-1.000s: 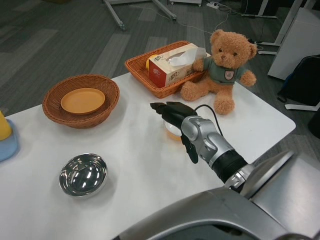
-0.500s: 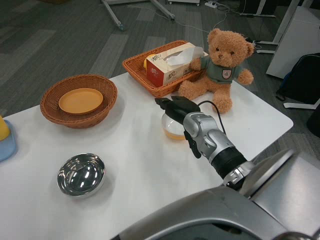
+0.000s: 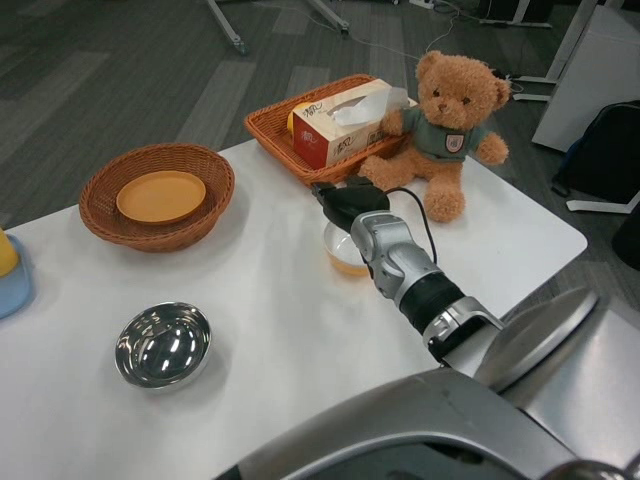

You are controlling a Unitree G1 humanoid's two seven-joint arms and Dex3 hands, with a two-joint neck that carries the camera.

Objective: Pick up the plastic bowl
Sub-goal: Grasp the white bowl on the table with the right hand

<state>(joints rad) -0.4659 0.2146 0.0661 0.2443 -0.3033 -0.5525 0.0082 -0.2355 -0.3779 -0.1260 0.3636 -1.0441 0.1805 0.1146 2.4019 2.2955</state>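
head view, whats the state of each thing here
plastic bowl: upright on table, orange at bottom, robot hand over it
right robot hand: above the bowl, grip unclear
steel bowl: upright, empty
round basket: holds orange plate
tissue box: in rectangular basket, tissue sticking out
teddy bear: sitting upright

I see the plastic bowl [image 3: 341, 256], clear with orange base, upright on the white table, partly hidden under my right hand [image 3: 352, 204]

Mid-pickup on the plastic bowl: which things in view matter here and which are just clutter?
Job:
plastic bowl, clear with an orange base, partly hidden
right robot hand, over the bowl

Lying about:
steel bowl
round basket with orange plate
tissue box in rectangular basket
teddy bear
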